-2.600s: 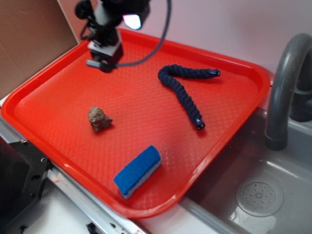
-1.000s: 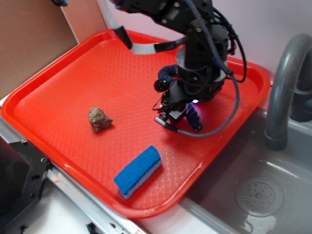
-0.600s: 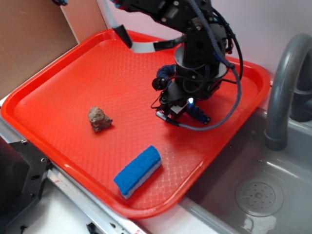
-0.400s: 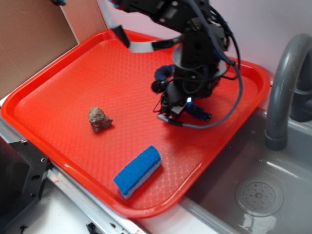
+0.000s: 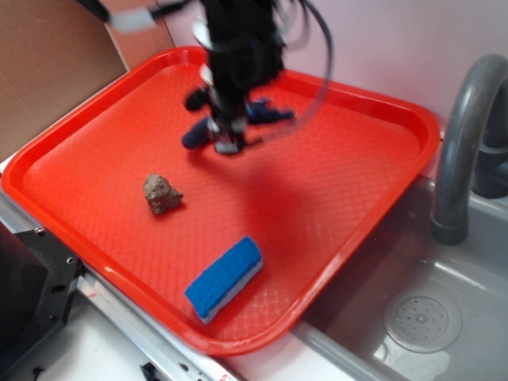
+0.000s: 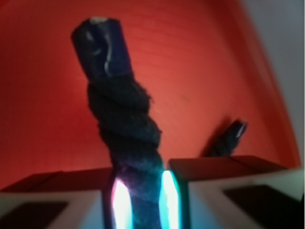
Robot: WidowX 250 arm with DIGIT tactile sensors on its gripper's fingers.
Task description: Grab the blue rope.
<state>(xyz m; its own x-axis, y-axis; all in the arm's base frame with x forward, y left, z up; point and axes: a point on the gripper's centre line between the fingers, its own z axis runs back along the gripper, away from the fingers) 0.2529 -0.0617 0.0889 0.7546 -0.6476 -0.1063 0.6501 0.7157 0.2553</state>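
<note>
The red tray (image 5: pixel 95 135) carries one brown rock (image 5: pixel 161 194), one blue sponge (image 5: pixel 225 278) near its front edge, and one blue rope (image 6: pixel 125 126) clamped in the gripper (image 6: pixel 141 200).

Blue rope (image 6: pixel 125 125) apparently lifted, carried left.

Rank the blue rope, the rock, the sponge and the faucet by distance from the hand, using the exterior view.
1. Blue rope: clamped in the hand, far side of the tray.
2. Rock: on the tray, left of centre.
3. Sponge: near front rim.
4. Faucet: off the tray, far right.
</note>
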